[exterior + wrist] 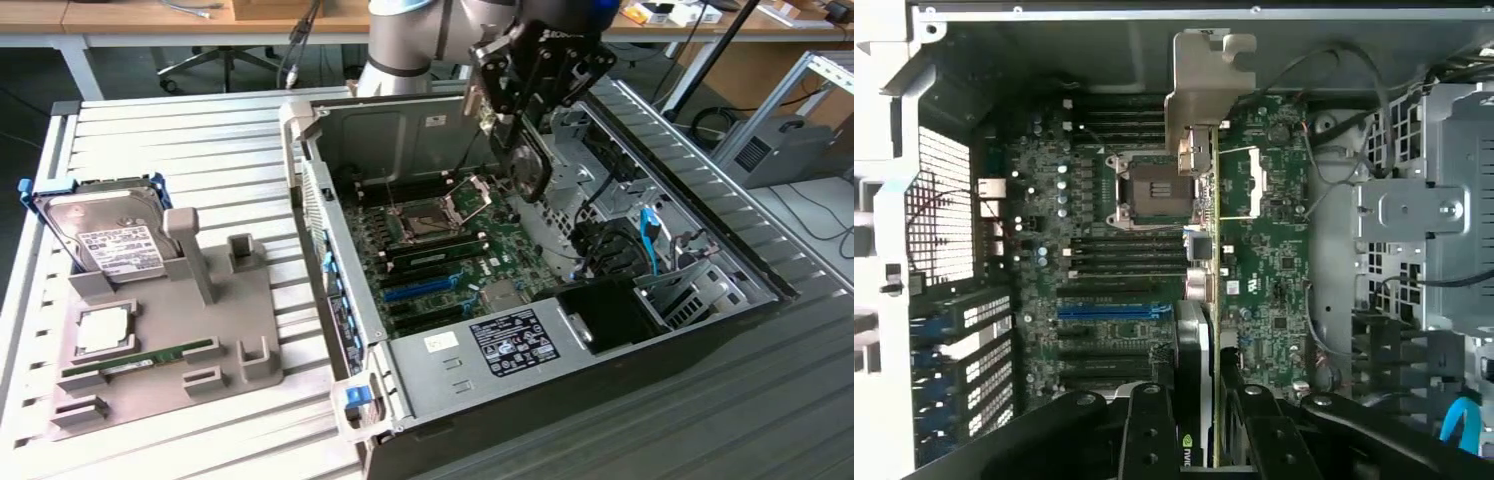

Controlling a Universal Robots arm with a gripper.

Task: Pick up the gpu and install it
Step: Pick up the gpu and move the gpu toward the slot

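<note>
currently the gripper (pixel 523 110) (pixel 1199 420) is clenched on the gpu (pixel 530 168) (pixel 1194 360), one finger on each face of the card, which hangs on edge in the air over the open computer case (pixel 694 330). in the exterior view it sits at about one o'clock from the cpu socket (pixel 430 220), above the motherboard (pixel 454 250) and not seated in any slot. from the wrist, the card is seen edge-on, its metal bracket (pixel 1202 100) at the far end, over the board beside the cpu socket (pixel 1154 190). out at nine o'clock from the case, a hard drive (pixel 114 235) stands on a grey fixture (pixel 247 330), with a green ram stick (pixel 140 357) at six o'clock from it.
</note>
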